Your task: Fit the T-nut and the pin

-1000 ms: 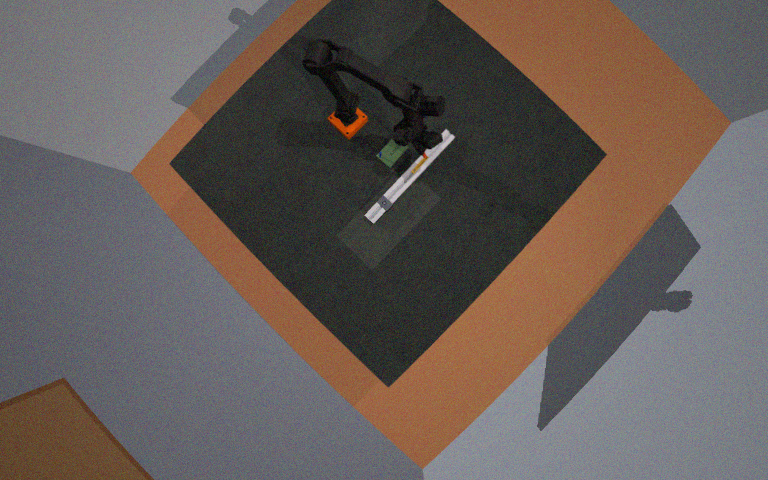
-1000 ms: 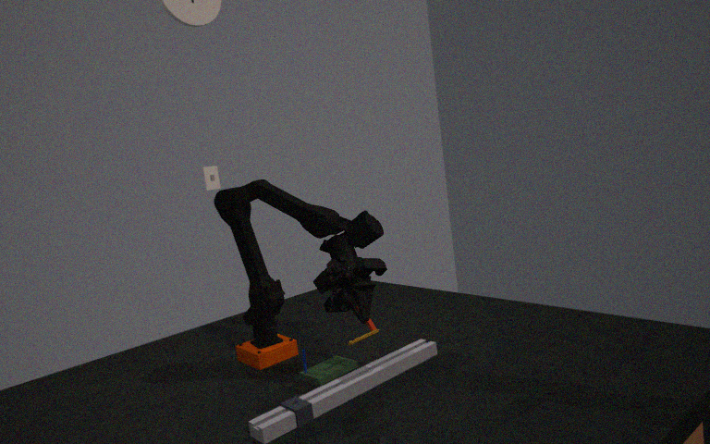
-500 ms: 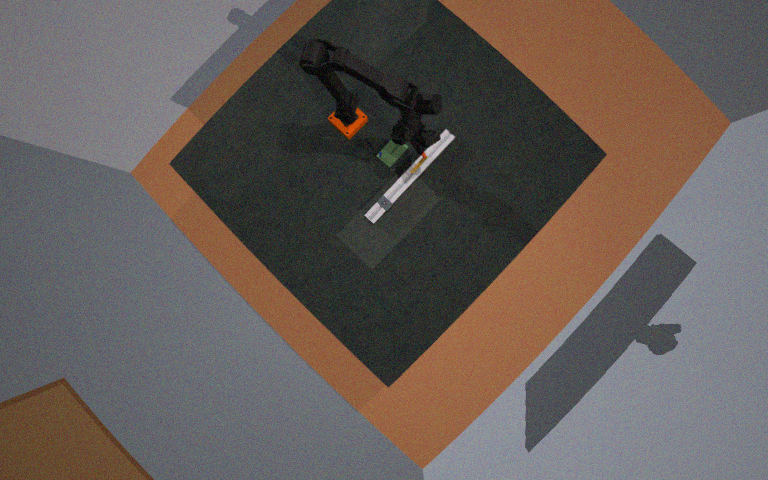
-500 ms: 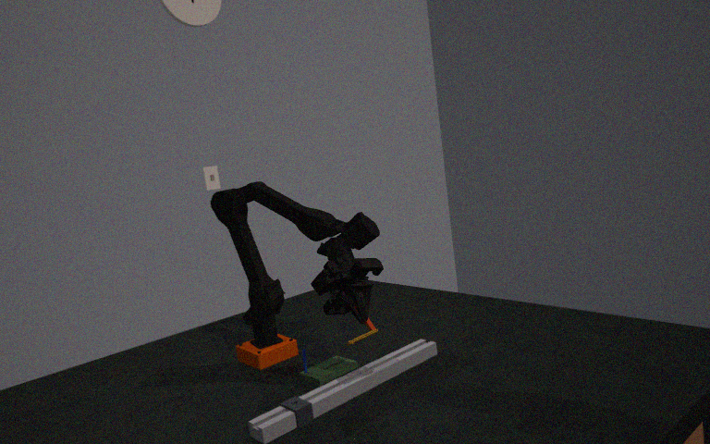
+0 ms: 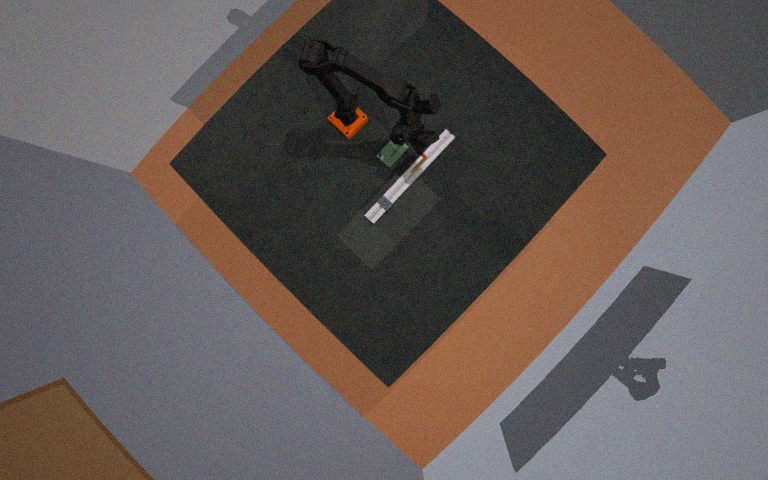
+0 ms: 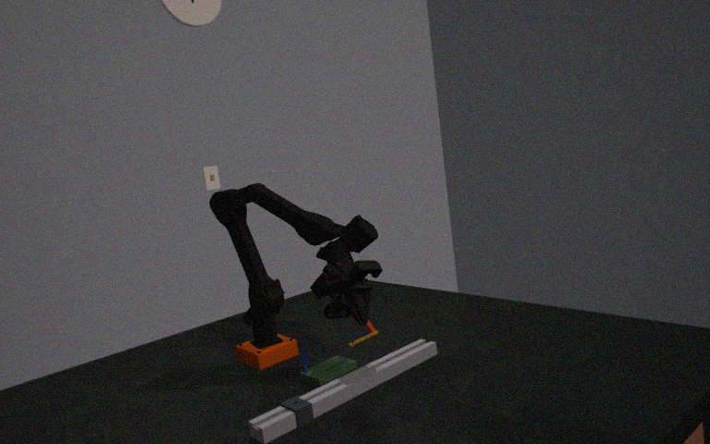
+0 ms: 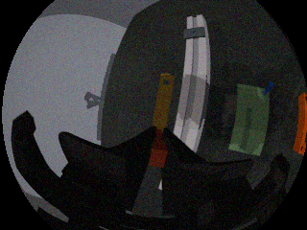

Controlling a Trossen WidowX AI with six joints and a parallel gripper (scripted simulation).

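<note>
a: from the top, what is the gripper doing?
b: gripping the orange handle, with the nut seemingly overlapping the rail.
a: exterior?
b: the nut is hanging above the table.
a: wrist?
b: the nut is projecting beyond the fingertips.

Your arm rises from its base, bends sharply at a high elbow, then slopes down to the wrist. Your claw hangs over the surface, well inside its edges, tilted downward, its fingers closed on something, tips nearly together.
</note>
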